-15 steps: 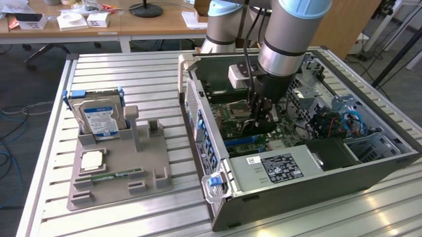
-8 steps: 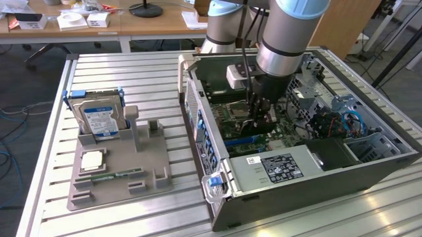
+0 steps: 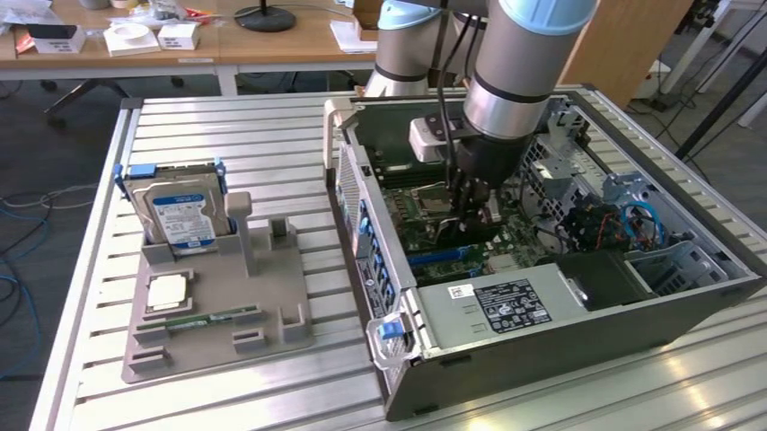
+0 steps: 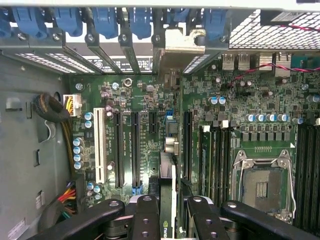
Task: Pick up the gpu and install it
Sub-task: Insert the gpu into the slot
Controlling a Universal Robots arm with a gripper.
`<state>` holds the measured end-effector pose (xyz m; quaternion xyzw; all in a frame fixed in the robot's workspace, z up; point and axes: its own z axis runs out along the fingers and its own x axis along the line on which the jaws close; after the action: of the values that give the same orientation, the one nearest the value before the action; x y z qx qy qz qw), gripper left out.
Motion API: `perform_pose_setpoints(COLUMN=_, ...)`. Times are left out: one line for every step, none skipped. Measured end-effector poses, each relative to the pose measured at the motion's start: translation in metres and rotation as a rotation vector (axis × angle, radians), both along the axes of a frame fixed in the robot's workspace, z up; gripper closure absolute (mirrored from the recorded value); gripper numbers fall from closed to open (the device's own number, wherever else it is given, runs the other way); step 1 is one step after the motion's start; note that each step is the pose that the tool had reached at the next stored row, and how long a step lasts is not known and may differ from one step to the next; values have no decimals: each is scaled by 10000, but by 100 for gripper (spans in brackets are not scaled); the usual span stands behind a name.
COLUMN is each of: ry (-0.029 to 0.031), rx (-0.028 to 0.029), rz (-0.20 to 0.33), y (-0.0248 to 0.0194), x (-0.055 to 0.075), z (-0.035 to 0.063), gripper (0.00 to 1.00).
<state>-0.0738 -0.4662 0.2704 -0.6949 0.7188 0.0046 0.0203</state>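
The gpu [image 4: 167, 172], a thin dark card seen edge-on, stands upright between the two inner fingers [image 4: 145, 215] of the pincer [image 4: 171, 202], which is clenched on its two flat sides. The card is inside an open computer case [image 3: 576, 350], over the green motherboard [image 4: 125, 100]. It is lined up with the gap between two long black expansion slots [image 4: 135, 150]. Whether its lower edge touches a slot cannot be told.

The card's long axis runs from the pincer straight toward the case's rear wall. The pale metal bracket [image 4: 177, 44] at its far end sits at that wall, among a row of blue retaining clips [image 4: 105, 20].

Between the fingers, part of a green logo [image 4: 165, 232] that looks like Nvidia's shows on the card. The white print on the motherboard is too small to read. Also on the board are a white slot [image 4: 99, 145] and an empty processor socket [image 4: 262, 185] with a metal frame.

In the exterior view, the arm [image 3: 515, 72] reaches down into the case, which lies on its side on a slatted metal counter [image 3: 240, 144], toward the exterior view's right. A power supply [image 3: 504, 305] in the case carries black and white labels with unreadable text.

Well apart from the case, toward the exterior view's left, is a grey holder [image 3: 204, 350]. It carries an upright hard drive [image 3: 180, 215] with a blue-and-white label, a square processor chip [image 3: 168, 292] lying flat, and a narrow green memory stick [image 3: 210, 319].
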Motion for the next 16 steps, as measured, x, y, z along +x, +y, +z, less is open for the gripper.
perform_pose_setpoints(ry=-1, rx=0, rz=1, y=0, x=0, z=0, gripper=74)
perform_pose_setpoints(ry=-1, rx=0, rz=1, y=0, x=0, z=0, gripper=74)
perform_pose_setpoints(ry=0, rx=-1, rz=1, y=-3, x=-1, z=0, gripper=74)
perform_pose_setpoints(ry=0, rx=-1, rz=1, y=-7, x=-1, z=0, gripper=74)
perform_pose_setpoints(ry=0, rx=0, rz=-1, y=-10, x=-2, z=0, gripper=74)
perform_pose_setpoints(ry=0, rx=0, rz=-1, y=-10, x=-1, z=0, gripper=74)
perform_pose_setpoints(ry=0, rx=0, rz=-1, y=-10, x=-1, z=0, gripper=74)
perform_pose_setpoints(ry=-1, rx=0, rz=-1, y=-10, x=-1, z=0, gripper=74)
perform_pose_setpoints(ry=0, rx=0, rz=1, y=-10, x=-4, z=0, gripper=74)
perform_pose_setpoints(ry=-1, rx=0, rz=1, y=-11, x=-9, z=0, gripper=74)
perform_pose_setpoints(ry=0, rx=-1, rz=1, y=-11, x=-14, z=0, gripper=74)
perform_pose_setpoints(ry=-1, rx=1, rz=0, y=-10, x=-18, z=0, gripper=74)
perform_pose_setpoints(ry=0, rx=1, rz=2, y=-10, x=-19, z=0, gripper=74)
perform_pose_setpoints(ry=0, rx=0, rz=2, y=-11, x=-21, z=0, gripper=74)
perform_pose_setpoints(ry=0, rx=0, rz=0, y=-11, x=-24, z=0, gripper=74)
perform_pose_setpoints(ry=0, rx=0, rz=0, y=-11, x=-27, z=0, gripper=74)
